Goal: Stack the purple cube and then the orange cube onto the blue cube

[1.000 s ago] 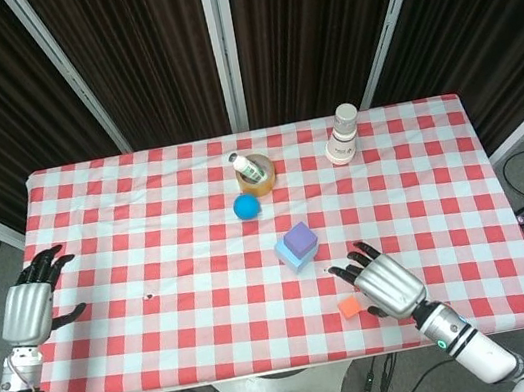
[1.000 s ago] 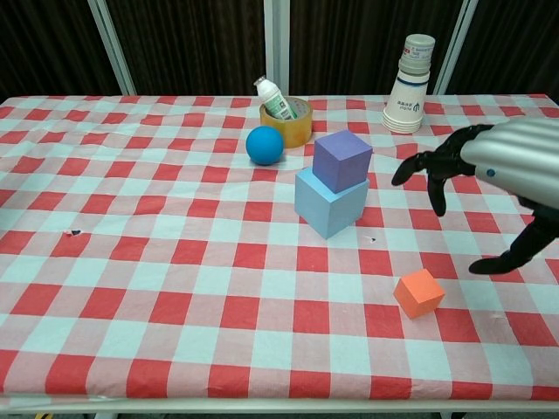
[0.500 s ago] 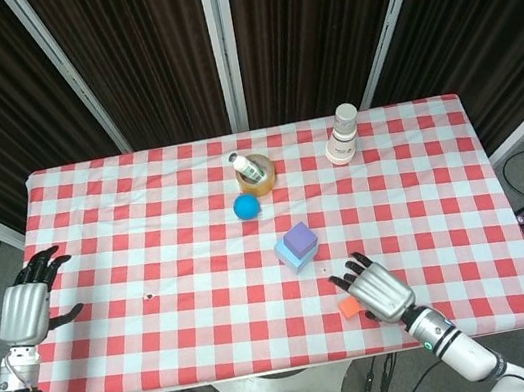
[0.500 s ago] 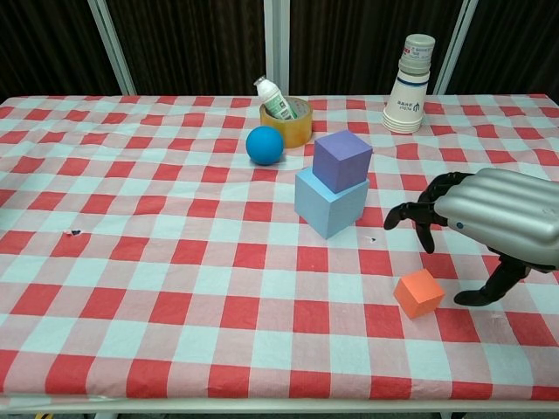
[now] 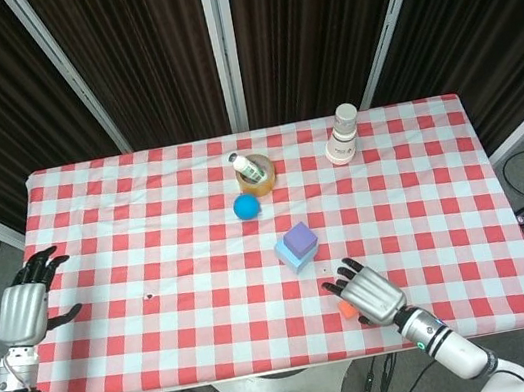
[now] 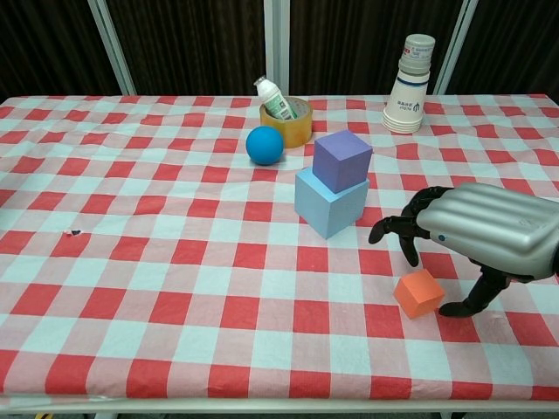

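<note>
- Orange cube (image 6: 418,293) sitting on the table (image 6: 175,288), lower right of chest view; looking light, stiff, flat-sided. Best pinched on opposite faces.
- Right hand (image 6: 476,234) hovering over it, fingers (image 6: 395,229) spread, gripping nothing.
- Purple cube (image 6: 342,160) resting on blue cube (image 6: 329,204), centre.
- Tape roll (image 6: 295,127) holding a small bottle (image 6: 273,98), upper centre.
- Left hand (image 5: 21,310) idling open, lower left of head view.

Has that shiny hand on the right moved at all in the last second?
Yes. The right hand has come down and toward the orange cube, which has stayed put; its fingers now arch over the cube without gripping it.
</note>
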Motion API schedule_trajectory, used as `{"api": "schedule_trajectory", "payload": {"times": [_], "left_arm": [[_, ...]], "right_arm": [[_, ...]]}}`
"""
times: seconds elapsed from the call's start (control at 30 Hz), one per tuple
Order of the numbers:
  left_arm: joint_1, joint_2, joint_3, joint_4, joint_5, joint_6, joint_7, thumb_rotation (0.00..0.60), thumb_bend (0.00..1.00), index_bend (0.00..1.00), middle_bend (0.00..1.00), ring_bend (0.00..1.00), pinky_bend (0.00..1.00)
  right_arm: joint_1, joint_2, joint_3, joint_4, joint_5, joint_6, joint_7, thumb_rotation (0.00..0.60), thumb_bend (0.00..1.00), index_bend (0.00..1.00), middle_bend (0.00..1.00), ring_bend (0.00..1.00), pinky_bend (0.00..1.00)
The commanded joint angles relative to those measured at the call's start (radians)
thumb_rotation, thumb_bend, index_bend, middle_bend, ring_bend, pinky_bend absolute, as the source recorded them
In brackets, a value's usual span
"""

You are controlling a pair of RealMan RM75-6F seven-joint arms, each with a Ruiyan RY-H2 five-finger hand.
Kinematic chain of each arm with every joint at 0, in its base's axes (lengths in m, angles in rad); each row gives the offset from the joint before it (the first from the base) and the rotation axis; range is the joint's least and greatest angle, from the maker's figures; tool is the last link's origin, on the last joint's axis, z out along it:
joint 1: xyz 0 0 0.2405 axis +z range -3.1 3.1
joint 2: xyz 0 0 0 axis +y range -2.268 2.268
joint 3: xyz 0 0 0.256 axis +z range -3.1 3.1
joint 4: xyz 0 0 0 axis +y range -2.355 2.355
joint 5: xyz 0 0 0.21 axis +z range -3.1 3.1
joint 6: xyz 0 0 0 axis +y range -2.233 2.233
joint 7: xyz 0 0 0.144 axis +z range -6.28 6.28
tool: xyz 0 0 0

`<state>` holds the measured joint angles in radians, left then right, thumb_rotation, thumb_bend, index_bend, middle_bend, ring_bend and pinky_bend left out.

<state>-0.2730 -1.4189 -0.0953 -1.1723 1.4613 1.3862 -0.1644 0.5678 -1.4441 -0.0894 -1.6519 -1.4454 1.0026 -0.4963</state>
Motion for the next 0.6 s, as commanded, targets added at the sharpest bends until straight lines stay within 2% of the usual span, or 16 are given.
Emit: {"api": "schedule_trajectory", "payload": {"times": [0.03, 0.6], "left_arm": [[0.001, 0.0, -0.001, 0.0, -0.001, 0.0, 0.0, 0.6, 0.11, 0.29, 0.24, 0.16, 0.29], [0.001, -0.006, -0.004, 0.013, -0.008, -0.003, -0.005, 0.6, 0.11, 0.29, 0.24, 0.16, 0.29]], "right_arm": [[0.003, -0.005, 0.003, 0.006, 0.004, -0.012, 0.001, 0.6, 0.06, 0.2, 0.43, 0.21, 0.14], [0.029, -0.028, 0.029, 0.033, 0.035, -0.08, 0.023, 0.6, 0.12, 0.21, 0.47, 0.25, 0.14]]}}
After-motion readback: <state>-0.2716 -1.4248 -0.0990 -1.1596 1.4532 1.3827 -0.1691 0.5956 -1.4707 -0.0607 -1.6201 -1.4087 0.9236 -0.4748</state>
